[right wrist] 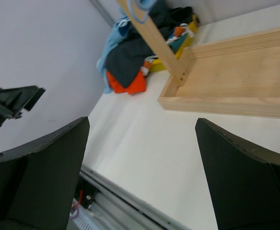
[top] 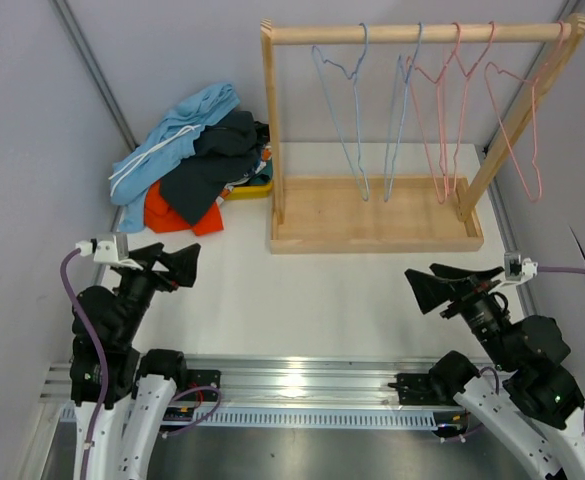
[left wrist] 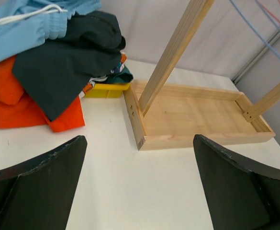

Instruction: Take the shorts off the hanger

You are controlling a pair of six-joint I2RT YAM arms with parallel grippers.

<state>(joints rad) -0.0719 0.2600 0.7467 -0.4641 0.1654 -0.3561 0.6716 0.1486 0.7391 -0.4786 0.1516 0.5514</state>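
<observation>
— From overhead, looking at the white table (top: 302, 290): how far along is the job?

— It looks finished to me. The thin blue and pink wire hangers (top: 440, 140) dangle bare from the pale wooden rack (top: 372, 242). The shorts (top: 197, 150), soft pairs in light blue, dark green, charcoal and bright orange, lie heaped on the table just left of the rack's base. The left gripper (top: 177, 265) and the right gripper (top: 437, 285) sit near the arms' bases, well apart from the heap. Both are spread wide and hold nothing.

— And the left wrist camera?

— It shows the heap closer. The light blue pair with a white drawstring (left wrist: 25, 21) is on top, with dark fabric under it and the orange pair (left wrist: 15, 105) lowest. A scrap of patterned cloth rests on a yellow boxy thing (left wrist: 106, 90) that I cannot identify. The left fingers stand wide apart over bare table.

— Right wrist?

— Its fingers are splayed too, with nothing between them. The heap sits in the far corner beside the rack's post.

— Any writing?

— None that can be read in any view, and no brand or label shows.
</observation>
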